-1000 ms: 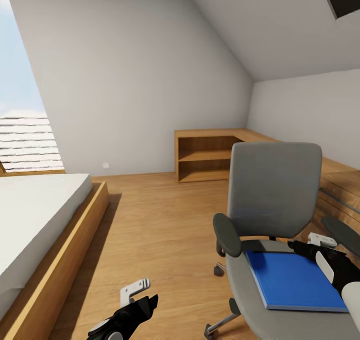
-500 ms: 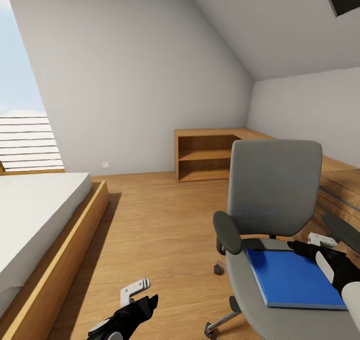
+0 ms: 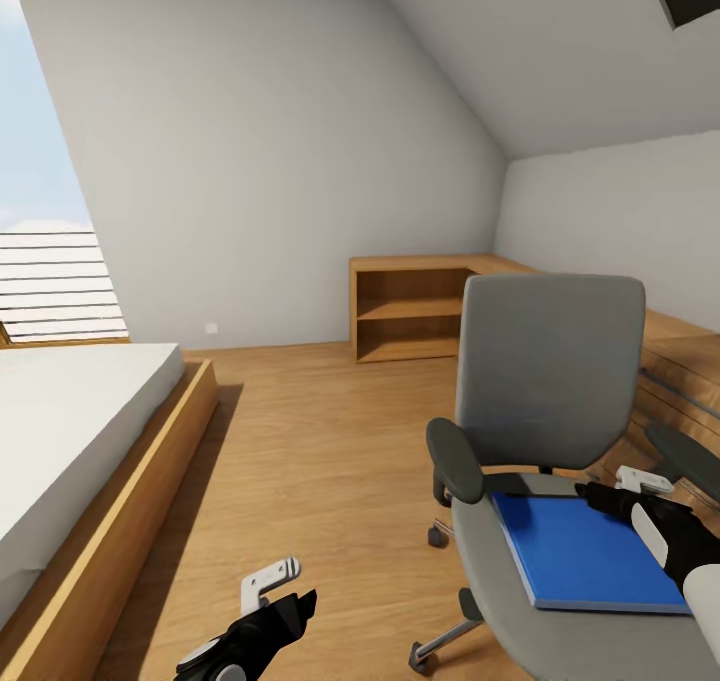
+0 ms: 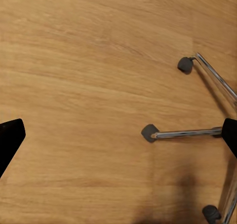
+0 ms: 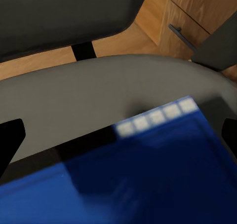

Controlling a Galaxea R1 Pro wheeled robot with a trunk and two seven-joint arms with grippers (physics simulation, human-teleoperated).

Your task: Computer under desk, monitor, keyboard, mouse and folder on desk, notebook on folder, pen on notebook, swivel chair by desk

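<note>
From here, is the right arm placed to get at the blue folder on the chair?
Probably yes: the right gripper hangs over the folder, jaws spread, nothing between them.

Sloped white walls, wood floor, bed, corner shelf.

The swivel chair (folder on it) sits slightly higher in view

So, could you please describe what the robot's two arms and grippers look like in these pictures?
Both grippers are glossy black with pale grey finger brackets: the left gripper has an angled, L-shaped finger, the right gripper likewise. The right arm adds a white panel and white cylindrical forearm. No cables or markings are visible.
</note>
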